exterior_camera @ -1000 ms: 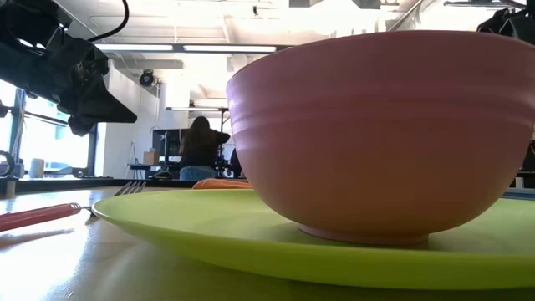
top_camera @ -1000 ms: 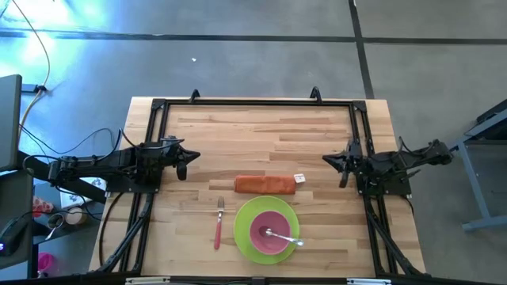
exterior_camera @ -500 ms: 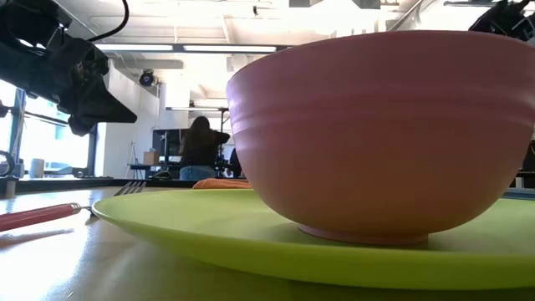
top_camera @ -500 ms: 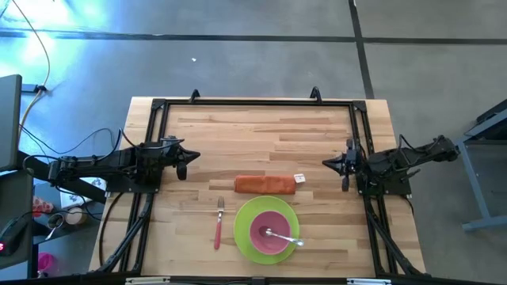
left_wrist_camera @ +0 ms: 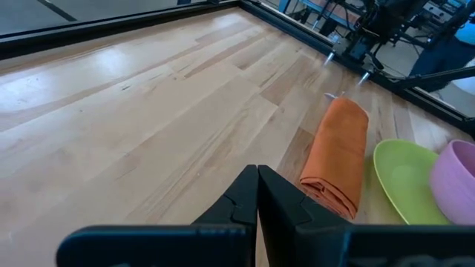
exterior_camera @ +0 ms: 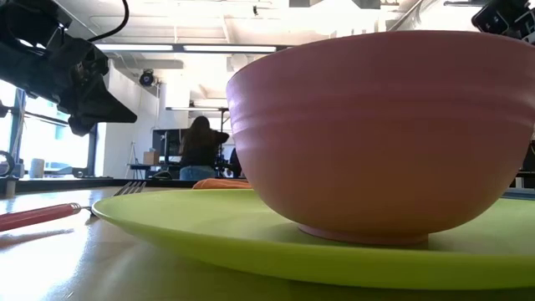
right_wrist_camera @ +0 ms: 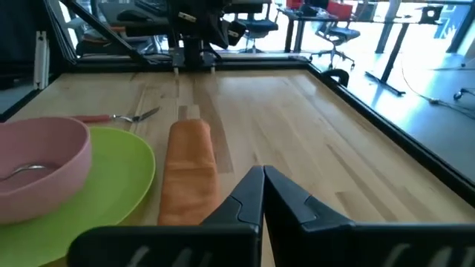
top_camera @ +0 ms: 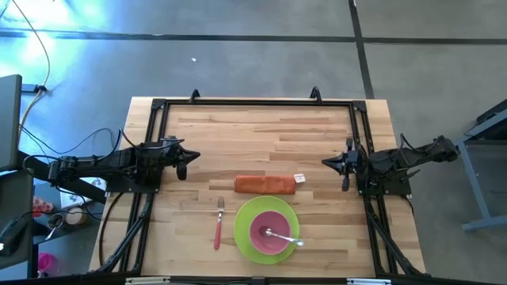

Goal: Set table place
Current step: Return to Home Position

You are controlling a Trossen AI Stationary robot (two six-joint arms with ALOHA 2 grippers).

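Note:
The lime-green plate (top_camera: 266, 227) lies flat near the table's near edge, with the pink bowl (top_camera: 269, 232) standing on it and the silver spoon (top_camera: 282, 237) resting in the bowl. The red-handled fork (top_camera: 219, 225) lies flat to the plate's left. A folded orange cloth (top_camera: 264, 184) lies just beyond the plate. My left gripper (top_camera: 182, 165) hovers at the table's left side, shut and touching nothing. My right gripper (top_camera: 343, 169) hovers at the right side, shut and touching nothing. In the wrist views the cloth (left_wrist_camera: 338, 156) (right_wrist_camera: 188, 172) lies ahead of each gripper.
The black metal frame (top_camera: 253, 103) runs round the wood table top, and both arm bases sit on its side rails. Bare planks stretch across the far half of the table. A person (exterior_camera: 199, 149) stands in the room far behind the table.
My right arm's rear part has swung slightly toward the table's far edge, and its gripper has shifted a little; nothing on the table has moved.

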